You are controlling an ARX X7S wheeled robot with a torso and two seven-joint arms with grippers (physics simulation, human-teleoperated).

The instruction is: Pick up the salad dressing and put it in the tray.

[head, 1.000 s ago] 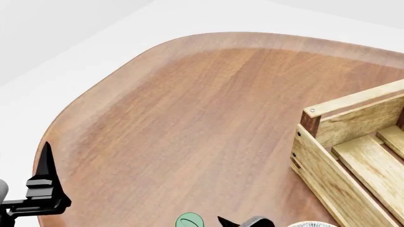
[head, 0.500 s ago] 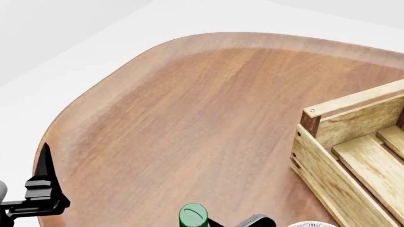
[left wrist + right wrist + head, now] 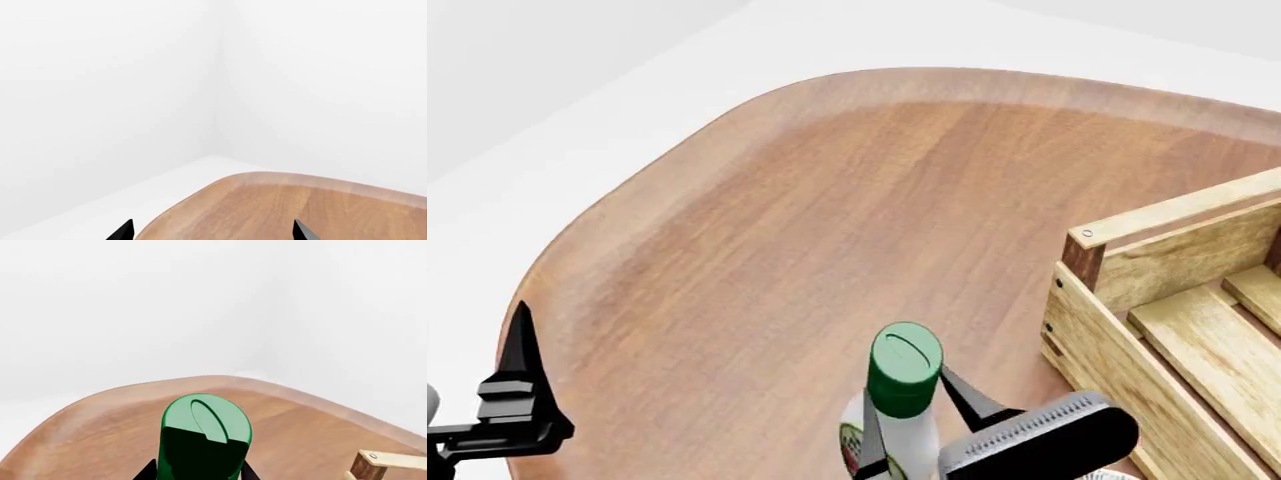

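Raised over the wooden table (image 3: 827, 220), just beside the slatted tray (image 3: 1174, 330): right gripper (image 3: 928, 415) clamped on the green-capped salad dressing (image 3: 904, 365). Parked at the table's edge with jaws wide apart, left gripper (image 3: 212, 231). Bottle body largely hidden, tray cut off.

A bare simulated room: blank white walls (image 3: 133, 75) around one rounded wooden table (image 3: 801, 230).

Salad dressing (image 3: 205, 432) pinched between dark fingers (image 3: 145, 472) — tray (image 3: 387, 465) corner nearby.
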